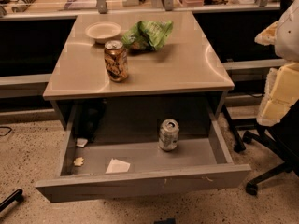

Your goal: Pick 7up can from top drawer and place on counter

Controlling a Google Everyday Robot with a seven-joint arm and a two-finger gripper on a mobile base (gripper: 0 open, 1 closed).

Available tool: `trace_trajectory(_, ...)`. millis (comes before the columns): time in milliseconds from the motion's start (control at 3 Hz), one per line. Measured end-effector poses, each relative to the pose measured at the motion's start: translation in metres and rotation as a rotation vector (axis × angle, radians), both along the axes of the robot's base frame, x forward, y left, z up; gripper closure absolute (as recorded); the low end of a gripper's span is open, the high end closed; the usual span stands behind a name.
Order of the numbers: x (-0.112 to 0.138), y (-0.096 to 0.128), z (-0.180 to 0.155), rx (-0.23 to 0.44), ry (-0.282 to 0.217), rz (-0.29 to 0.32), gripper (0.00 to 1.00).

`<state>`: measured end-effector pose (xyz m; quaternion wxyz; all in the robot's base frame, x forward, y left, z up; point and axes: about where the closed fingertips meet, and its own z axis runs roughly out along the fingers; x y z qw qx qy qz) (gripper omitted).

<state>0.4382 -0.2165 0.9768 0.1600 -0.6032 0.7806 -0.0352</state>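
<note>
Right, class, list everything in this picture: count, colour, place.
7up can: one, silvery-grey, upright in the top drawer, right of middle.
top drawer: one, grey, pulled open under the counter.
paper scraps: three, pale, drawer floor, left.
counter: one, glossy beige.
brown-and-gold can: one, upright on counter.
bowl: one, cream, counter's back left.
chip bag: one, green, right of bowl.
desk: one, tan, cluttered, behind.
office chair: one, black, far right.
gripper: one, cream, right edge, beside the counter.

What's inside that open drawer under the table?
In the top drawer: the 7up can standing upright toward the right, plus paper scraps on the left floor. The counter overhangs the drawer's dark back, so that part is hidden. The gripper is in view at the right edge.
</note>
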Motion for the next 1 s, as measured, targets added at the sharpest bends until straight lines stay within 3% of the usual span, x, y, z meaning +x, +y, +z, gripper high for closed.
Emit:
trace_trajectory(333,0.0,0.0,0.0,0.0,0.0,0.0,0.0)
trace_trajectory(1000,0.006,0.0,-0.018,0.039,-0.019,0.001,0.42)
